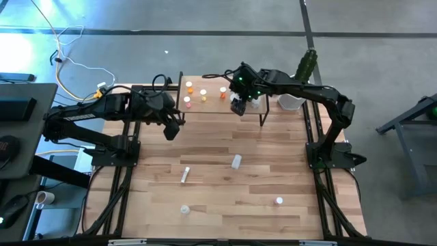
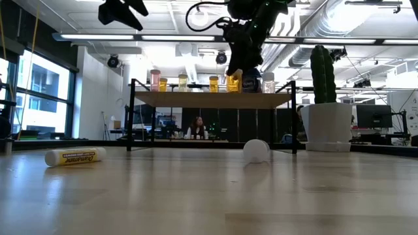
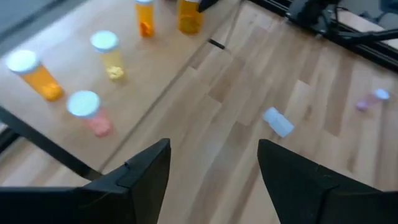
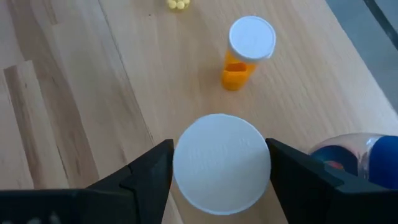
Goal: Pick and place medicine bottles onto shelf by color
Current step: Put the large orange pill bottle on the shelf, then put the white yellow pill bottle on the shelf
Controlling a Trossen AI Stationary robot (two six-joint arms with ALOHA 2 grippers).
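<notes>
My right gripper (image 4: 219, 177) hangs over the right end of the shelf (image 1: 213, 104), its two dark fingers (image 4: 144, 180) spread to either side of a white-capped bottle (image 4: 221, 163) that stands upright on the light wood top. No gaps show between the cap and each finger, so I judge the bottle may still be pinched. Just beside it stands the larger round blue bottle (image 4: 367, 158), glossy and translucent; farther along stands an orange bottle (image 4: 239, 62) with a flat white disc cap. This end seems to gather the later placements, while the orange, yellow and pink bottles (image 1: 195, 93) form a cluster toward the left end, which suits sorting by colour.

My left gripper (image 3: 214, 180) hovers above the bare table just in front of the shelf's left end, fingers wide apart and holding nothing. From there it looks down on a pink bottle (image 3: 90, 112) and amber ones, clear plastic with pale caps.

Four bottles still wait on the planked table (image 1: 225, 205): one white cylinder (image 1: 236, 161) and another (image 1: 185, 174) lie on their sides, and two small ones (image 1: 184, 210) sit nearer the front edge. The shelf is a smooth wood slab on thin black metal legs.
</notes>
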